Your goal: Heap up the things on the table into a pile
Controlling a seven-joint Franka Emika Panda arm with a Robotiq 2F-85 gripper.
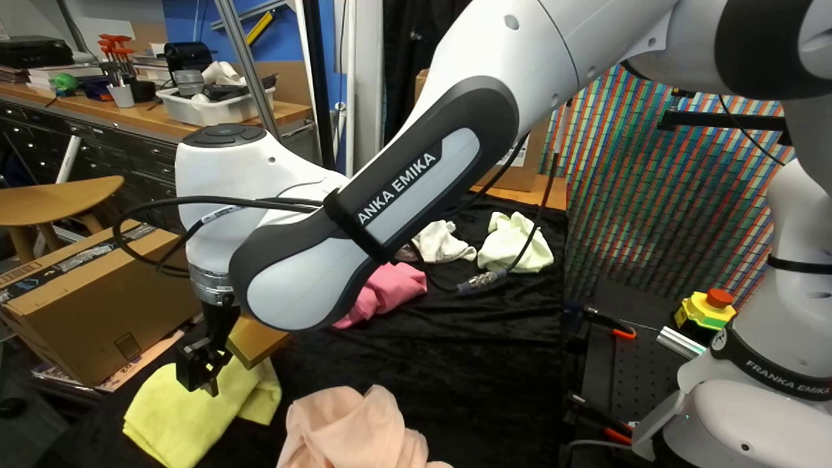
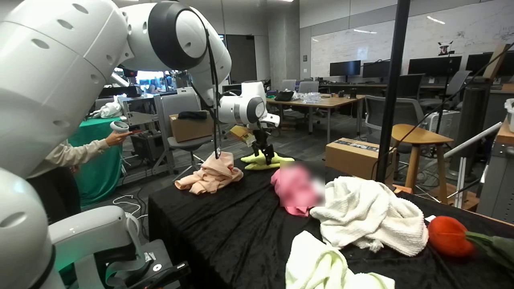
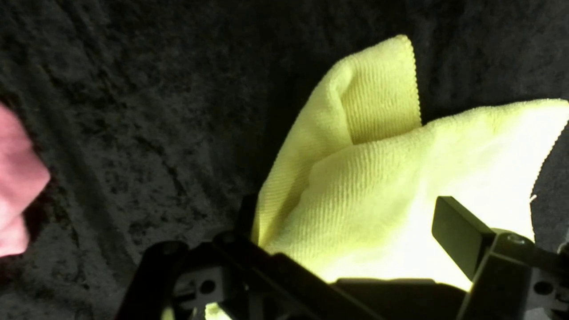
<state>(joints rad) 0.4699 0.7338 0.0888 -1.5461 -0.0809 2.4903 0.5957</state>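
A broad counter [image 1: 481, 364], draped in black, is strewn with soft cloths [image 2: 367, 216] in several spots, not yet heaped into one. A bunched magenta cloth [image 1: 393, 289] is cut off at the left edge of the wrist view. To its right, well apart, a folded yellow cloth [image 3: 378, 178] is laid beneath the hand [image 3: 346, 213]. Its long axis cannot be told, its near part being hidden, but its main fold is slanted across the hand's opening, rising rightward. The fingers [image 3: 462, 240] are spread and nothing is gripped: one is set by the cloth's left edge, the other over the cloth. Whether contact is made cannot be told. A slight lowering and a pinch are judged to be called for.
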